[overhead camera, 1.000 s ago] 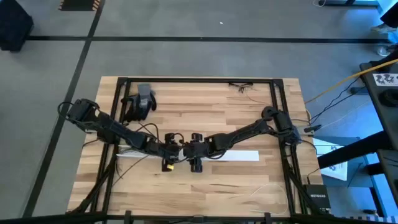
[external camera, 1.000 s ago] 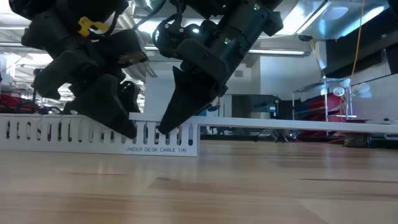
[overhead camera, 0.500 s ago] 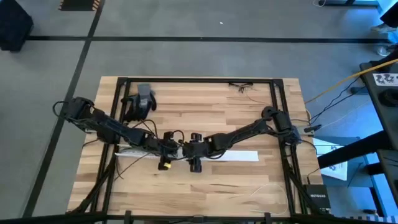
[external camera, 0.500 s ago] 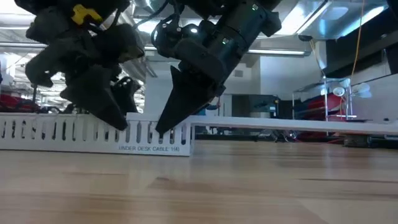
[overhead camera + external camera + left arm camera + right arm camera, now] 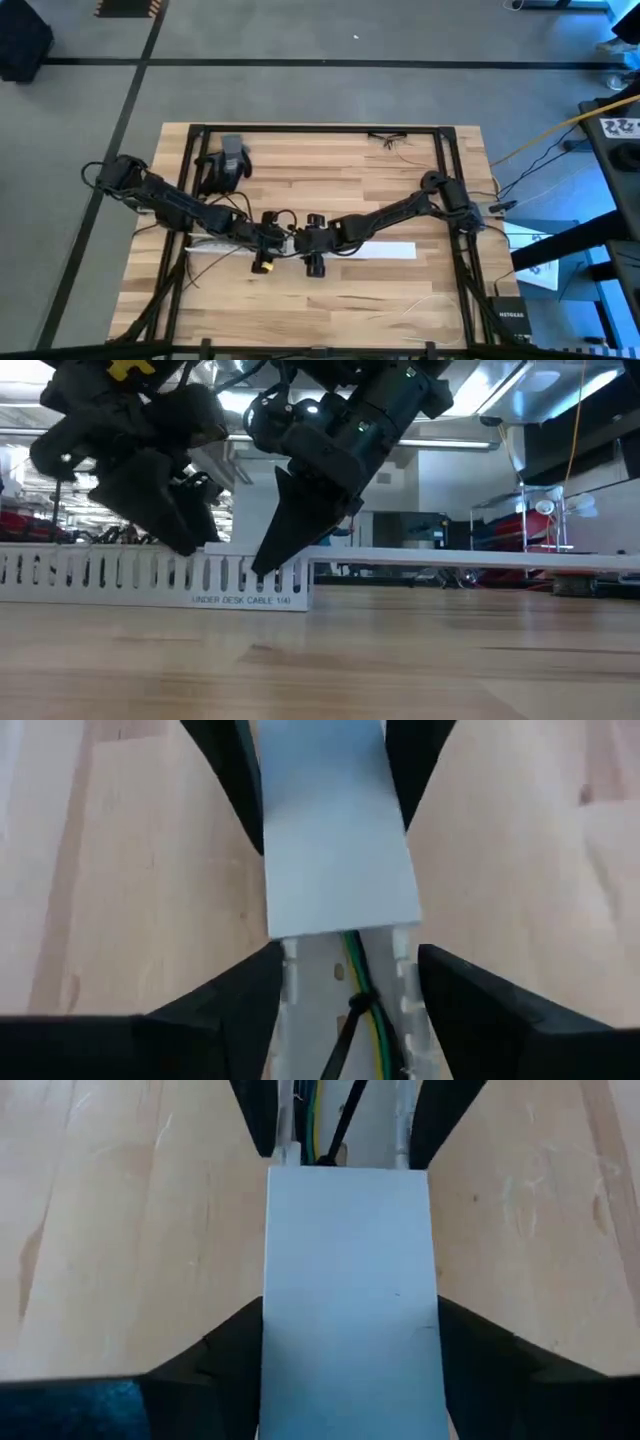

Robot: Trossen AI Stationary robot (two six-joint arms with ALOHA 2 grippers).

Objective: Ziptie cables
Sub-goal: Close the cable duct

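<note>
Nearest the low camera lies bare pale wooden table (image 5: 330,660). On it sits a long white slotted plastic channel (image 5: 150,575) with a flat white lid (image 5: 348,1290). Both grippers meet at table centre. The left gripper (image 5: 272,236) and the right gripper (image 5: 300,238) both have jaws spread beside the channel. Only wrist views show the thin dark and green cables (image 5: 358,1005) lying inside the channel. At eleven o'clock lies a dark glove (image 5: 222,168). Farther off, the room has bright ceiling lights (image 5: 560,385).
</note>
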